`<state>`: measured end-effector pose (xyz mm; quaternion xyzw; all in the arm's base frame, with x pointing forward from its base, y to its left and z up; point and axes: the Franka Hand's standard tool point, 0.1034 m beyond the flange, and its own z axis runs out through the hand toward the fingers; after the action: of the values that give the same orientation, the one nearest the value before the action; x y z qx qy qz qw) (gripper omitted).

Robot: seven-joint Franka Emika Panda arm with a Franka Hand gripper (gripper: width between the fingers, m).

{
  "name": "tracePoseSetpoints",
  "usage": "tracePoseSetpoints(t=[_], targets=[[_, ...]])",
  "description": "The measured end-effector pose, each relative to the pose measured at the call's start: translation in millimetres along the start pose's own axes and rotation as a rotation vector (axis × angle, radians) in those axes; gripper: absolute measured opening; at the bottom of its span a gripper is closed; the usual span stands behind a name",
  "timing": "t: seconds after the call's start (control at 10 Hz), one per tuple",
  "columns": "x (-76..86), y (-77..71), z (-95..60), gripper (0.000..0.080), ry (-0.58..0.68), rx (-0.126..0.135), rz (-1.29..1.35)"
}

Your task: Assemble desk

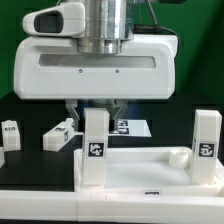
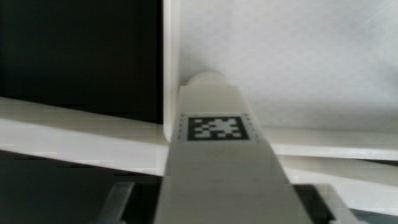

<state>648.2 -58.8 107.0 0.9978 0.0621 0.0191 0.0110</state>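
The white desk tabletop (image 1: 140, 172) lies at the front of the table, rim up. One white leg (image 1: 95, 150) stands upright at its corner on the exterior view's left, tag facing the camera. My gripper (image 1: 96, 110) hangs straight over that leg, a finger on each side of its top. In the wrist view the leg (image 2: 217, 160) fills the whole gap of my gripper (image 2: 221, 205), and both fingers (image 2: 134, 200) lie against its sides. A second leg (image 1: 207, 140) stands upright at the corner on the exterior view's right. The tabletop (image 2: 285, 60) shows white behind the held leg.
Two loose legs (image 1: 12, 133) (image 1: 60, 135) lie on the black table at the exterior view's left, behind the tabletop. The marker board (image 1: 132, 127) lies flat behind the gripped leg. A green wall closes the back.
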Motion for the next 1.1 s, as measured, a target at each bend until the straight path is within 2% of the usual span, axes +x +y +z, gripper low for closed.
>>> tracePoseSetpoints(t=[0.3, 0.5, 0.6, 0.7, 1.1], targets=[[0.0, -0.1, 0.0, 0.0288, 0.0, 0.001, 0.043], [-0.4, 1.7, 0.2, 0.0288, 0.004, 0.023, 0.313], [-0.8, 2.2, 0.6, 0.0288, 0.003, 0.024, 0.346], [-1.3, 3.5, 1.1, 0.0289, 0.004, 0.039, 0.476], [-1.3, 3.3, 1.8, 0.029, -0.001, 0.049, 0.9]])
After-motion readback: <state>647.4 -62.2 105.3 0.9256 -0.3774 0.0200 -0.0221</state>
